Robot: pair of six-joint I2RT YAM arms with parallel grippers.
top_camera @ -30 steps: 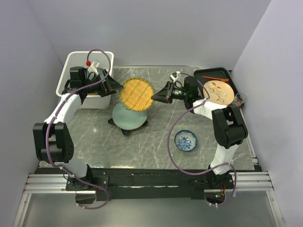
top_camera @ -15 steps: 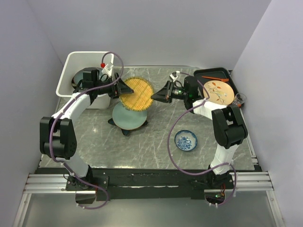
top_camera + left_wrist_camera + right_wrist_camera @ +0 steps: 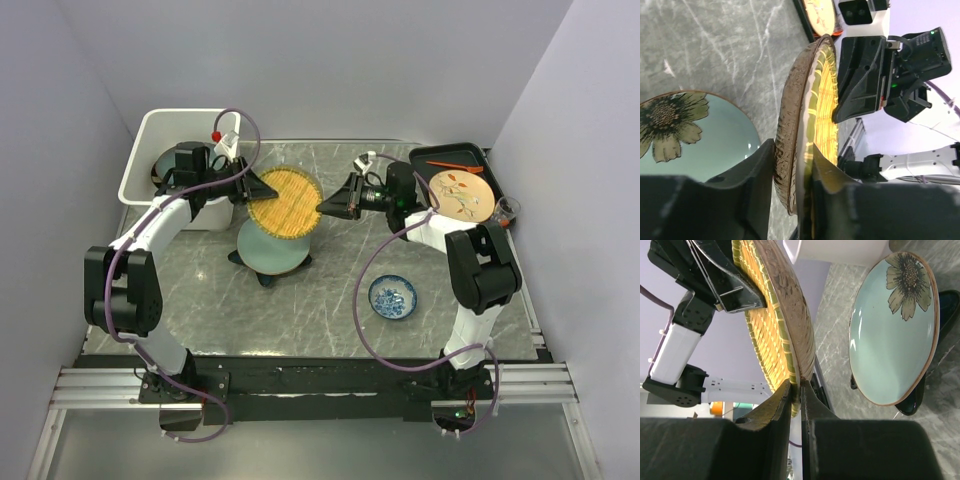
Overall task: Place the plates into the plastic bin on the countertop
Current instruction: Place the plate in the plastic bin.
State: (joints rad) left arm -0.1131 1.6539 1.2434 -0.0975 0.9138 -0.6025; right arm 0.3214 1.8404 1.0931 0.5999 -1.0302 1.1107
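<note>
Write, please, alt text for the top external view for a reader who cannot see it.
A yellow woven-pattern plate is held above the countertop, with the left pincer and the right pincer shut on opposite edges. A pale green floral plate lies just in front of it, and the white plastic bin stands at back left.

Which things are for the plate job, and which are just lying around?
For the job: yellow plate, flower plate, dark plate under it, blue dish, tan plate, bin.

Just lying around: black tray, glass.
</note>
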